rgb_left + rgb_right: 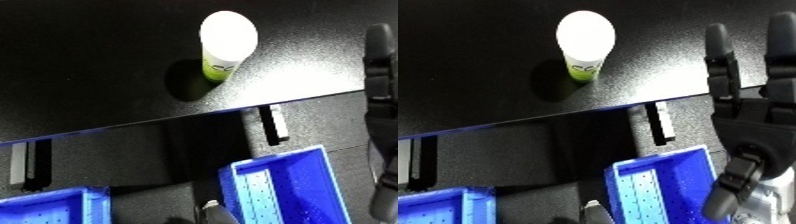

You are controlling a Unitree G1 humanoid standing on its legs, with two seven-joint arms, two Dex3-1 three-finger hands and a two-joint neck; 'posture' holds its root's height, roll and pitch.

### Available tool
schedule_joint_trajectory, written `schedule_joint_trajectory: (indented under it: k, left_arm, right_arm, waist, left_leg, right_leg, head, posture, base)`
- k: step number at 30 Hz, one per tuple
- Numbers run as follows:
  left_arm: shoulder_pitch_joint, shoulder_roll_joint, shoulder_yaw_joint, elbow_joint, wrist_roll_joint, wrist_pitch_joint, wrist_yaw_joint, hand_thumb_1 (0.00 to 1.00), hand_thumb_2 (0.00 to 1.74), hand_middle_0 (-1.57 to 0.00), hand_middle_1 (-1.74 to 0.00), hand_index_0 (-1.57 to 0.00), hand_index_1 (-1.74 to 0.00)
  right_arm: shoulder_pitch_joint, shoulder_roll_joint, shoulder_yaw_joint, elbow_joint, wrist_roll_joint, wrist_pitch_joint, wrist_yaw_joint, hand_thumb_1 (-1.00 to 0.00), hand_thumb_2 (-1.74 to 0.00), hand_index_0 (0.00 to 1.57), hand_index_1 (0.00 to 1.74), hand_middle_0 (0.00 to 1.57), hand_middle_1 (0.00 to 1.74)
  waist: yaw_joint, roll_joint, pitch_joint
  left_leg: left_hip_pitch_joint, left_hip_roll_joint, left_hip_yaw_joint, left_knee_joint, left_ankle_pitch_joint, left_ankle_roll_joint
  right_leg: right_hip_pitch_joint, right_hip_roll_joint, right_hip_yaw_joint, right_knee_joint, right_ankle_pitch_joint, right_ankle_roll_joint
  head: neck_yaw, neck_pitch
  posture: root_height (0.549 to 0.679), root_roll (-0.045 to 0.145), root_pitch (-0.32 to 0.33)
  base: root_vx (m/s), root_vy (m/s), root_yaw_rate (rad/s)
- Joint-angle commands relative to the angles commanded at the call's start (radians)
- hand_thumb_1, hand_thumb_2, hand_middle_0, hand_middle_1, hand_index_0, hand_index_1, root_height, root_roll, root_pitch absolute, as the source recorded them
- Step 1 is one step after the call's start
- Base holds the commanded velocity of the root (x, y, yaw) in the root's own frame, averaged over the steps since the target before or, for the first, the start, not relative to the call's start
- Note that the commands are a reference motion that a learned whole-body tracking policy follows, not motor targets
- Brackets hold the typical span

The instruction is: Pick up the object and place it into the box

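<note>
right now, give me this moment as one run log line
phase: pre-grasp | object: bottle upright on table, untouched | right hand open, right of bottle | bin below table edge

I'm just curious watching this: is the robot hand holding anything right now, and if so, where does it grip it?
Nothing is held. The right robot hand has straight fingers, apart from the cup standing on the black table.

Overexposed glare on bottle cap [228, 33], dim surroundings.

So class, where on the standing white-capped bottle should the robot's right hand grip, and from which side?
Grip the bottle round its green body below the wide white cap, coming from its right side, where the open right hand already is. It stands upright and apart, so fingers can wrap it.
</note>
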Motion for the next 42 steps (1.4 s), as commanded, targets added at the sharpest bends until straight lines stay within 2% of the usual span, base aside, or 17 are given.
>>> schedule_joint_trajectory:
  k: [3,6,10,16,24,34,42]
  left_arm:
    - [0.001,-0.007,-0.010,-0.008,-0.004,0.002,0.009,0.00,0.00,0.00,0.00,0.00,0.00]
    - [-0.002,-0.011,-0.022,-0.012,-0.007,-0.001,0.017,0.00,0.00,0.00,0.00,0.00,0.00]
    - [-0.011,-0.014,-0.034,-0.010,-0.003,0.002,0.023,0.00,0.00,0.00,0.00,0.00,0.00]
    - [-0.017,-0.014,-0.045,-0.004,0.011,0.006,0.025,0.00,0.00,0.00,0.00,0.00,0.00]
    - [-0.026,-0.015,-0.060,-0.006,0.033,0.011,0.025,0.00,0.00,0.00,0.00,0.00,0.00]
    - [-0.057,-0.019,-0.088,-0.004,0.039,0.030,0.028,0.00,0.00,0.00,0.00,0.00,0.00]
    - [-0.076,-0.021,-0.107,-0.009,0.031,0.049,0.033,0.00,0.00,0.00,0.00,0.00,0.00]
  right_arm:
    - [-0.025,-0.035,0.030,0.021,-0.151,0.037,-0.151,0.00,0.00,0.00,0.00,0.00,0.00]
    - [-0.066,-0.069,0.071,0.033,-0.249,0.098,-0.256,0.00,0.00,0.00,0.00,0.00,0.00]
    - [-0.126,-0.103,0.126,0.050,-0.316,0.183,-0.362,0.00,0.00,0.00,0.00,0.00,0.00]
    - [-0.207,-0.138,0.201,0.083,-0.385,0.290,-0.461,0.00,0.00,0.00,0.00,0.00,0.00]
    - [-0.306,-0.181,0.275,0.154,-0.404,0.393,-0.501,0.00,0.00,0.00,0.00,0.00,0.00]
    - [-0.420,-0.190,0.357,0.260,-0.376,0.485,-0.478,0.00,0.00,0.00,0.00,0.00,0.00]
    - [-0.503,-0.163,0.424,0.338,-0.352,0.527,-0.454,0.00,0.00,0.00,0.00,0.00,0.00]
  waist:
    - [0.002,0.002,0.007]
    - [0.006,0.002,0.013]
    - [0.015,0.003,0.018]
    - [0.034,0.006,0.020]
    - [0.058,0.011,0.020]
    - [0.078,0.019,0.024]
    - [0.092,0.031,0.032]
  left_leg:
    - [0.007,-0.003,0.001,-0.002,0.002,0.0045]
    - [0.015,-0.005,0.000,-0.008,0.005,0.0068]
    - [0.026,-0.007,-0.002,-0.019,0.008,0.0068]
    - [0.033,-0.012,-0.009,-0.030,0.012,0.0075]
    - [0.021,-0.019,-0.017,-0.029,0.019,0.0054]
    - [0.004,-0.024,-0.020,-0.012,0.021,0.0012]
    - [-0.008,-0.027,-0.021,0.003,0.019,-0.0004]
  right_leg:
    - [0.001,0.0020,0.003,-0.002,0.002,-0.0047]
    - [0.004,0.0037,0.005,-0.003,0.001,-0.0098]
    - [0.011,0.0032,0.005,-0.008,-0.003,-0.0158]
    - [0.017,0.0025,0.002,-0.008,-0.012,-0.0237]
    - [0.008,0.0027,-0.003,0.003,-0.019,-0.0334]
    - [-0.007,-0.0014,-0.003,0.014,-0.018,-0.0387]
    - [-0.022,-0.0067,0.000,0.029,-0.021,-0.0404]
  head:
    - [0.012,0.012]
    - [0.025,0.023]
    - [0.055,0.055]
    - [0.109,0.136]
    - [0.178,0.200]
    - [0.229,0.183]
    - [0.258,0.173]
  posture:
    - [0.609,0.049,-0.059]
    - [0.609,0.049,-0.063]
    - [0.609,0.048,-0.067]
    - [0.608,0.048,-0.070]
    - [0.606,0.048,-0.066]
    - [0.604,0.051,-0.065]
    - [0.602,0.055,-0.065]
  base:
    - [0.016,0.020,-0.022]
    - [0.011,0.010,-0.001]
    - [0.017,0.002,0.035]
    - [0.026,-0.004,0.050]
    - [0.007,-0.007,0.066]
    - [0.009,0.002,0.046]
    - [0.013,0.013,0.042]
